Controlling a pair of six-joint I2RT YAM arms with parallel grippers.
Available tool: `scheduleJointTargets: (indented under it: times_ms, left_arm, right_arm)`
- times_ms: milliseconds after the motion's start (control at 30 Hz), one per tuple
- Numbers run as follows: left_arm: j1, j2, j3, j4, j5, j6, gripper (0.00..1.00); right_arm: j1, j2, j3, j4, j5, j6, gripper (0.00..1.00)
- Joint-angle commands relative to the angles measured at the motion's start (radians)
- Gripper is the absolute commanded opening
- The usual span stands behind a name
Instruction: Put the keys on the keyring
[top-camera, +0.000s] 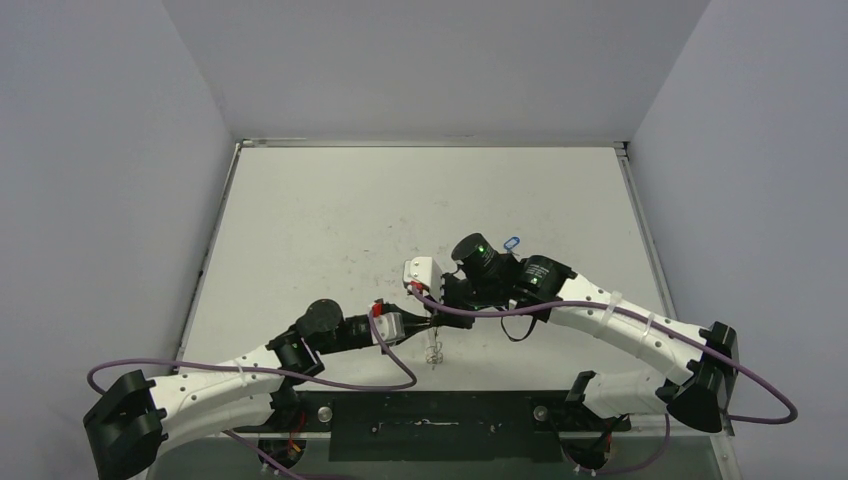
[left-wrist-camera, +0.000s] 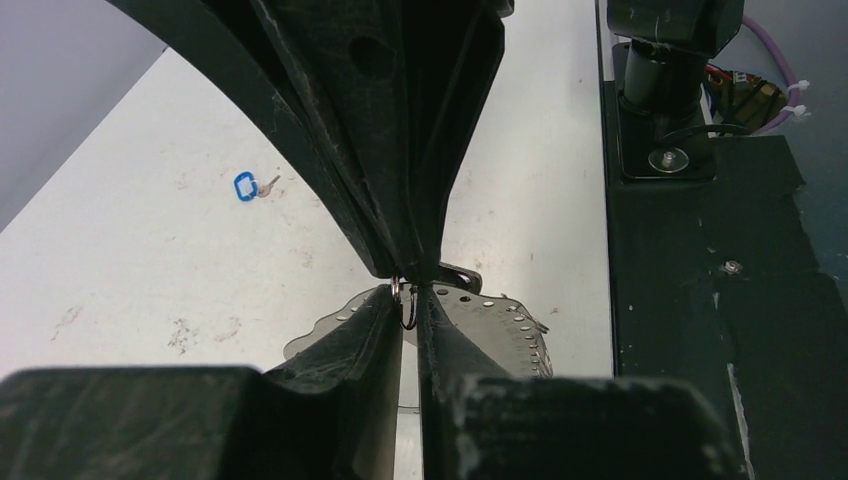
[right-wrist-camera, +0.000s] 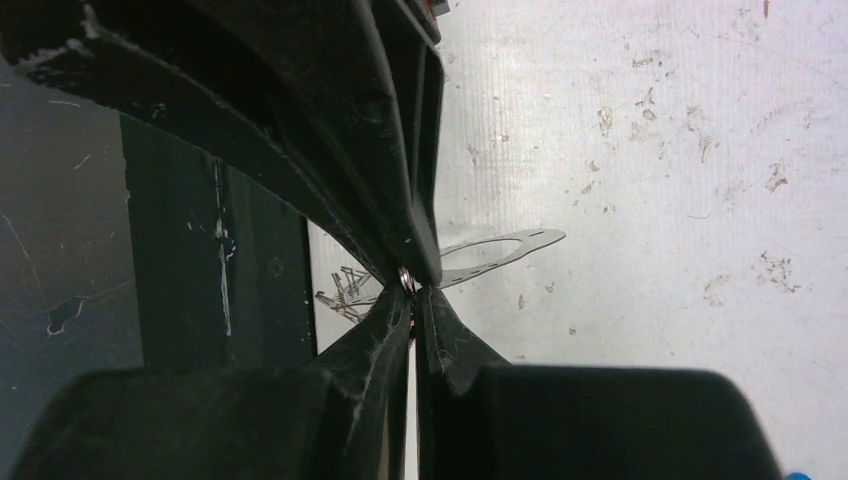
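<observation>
My left pincer (left-wrist-camera: 408, 303) reaches in from the left, its fingers pinched on a small wire loop (left-wrist-camera: 399, 290), with only a thin slit between them. The pale metal strainer is where my two pincers meet, near the front middle of the table (top-camera: 320, 220). My right pincer (right-wrist-camera: 411, 288) is pressed nearly together, tips at that loop; whether it grips it I cannot tell. Farther right, the blue-headed key (top-camera: 512, 243) lies apart on the table.
</observation>
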Motion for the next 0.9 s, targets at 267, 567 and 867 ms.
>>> scheduleJointTargets:
  times_ms: [267, 567, 867]
  left_arm:
    - [-0.003, -0.038, -0.003, 0.118, -0.043, -0.052, 0.0]
    - [-0.003, -0.023, -0.086, 0.315, -0.065, -0.074, 0.0]
    - [-0.003, -0.039, -0.136, 0.433, -0.015, -0.063, 0.0]
  right_arm:
    - [0.011, -0.042, -0.007, 0.105, 0.056, -0.003, 0.26]
    - [-0.037, -0.253, -0.224, 0.367, -0.125, -0.092, 0.46]
    - [-0.076, -0.353, -0.367, 0.53, -0.224, -0.141, 0.44]
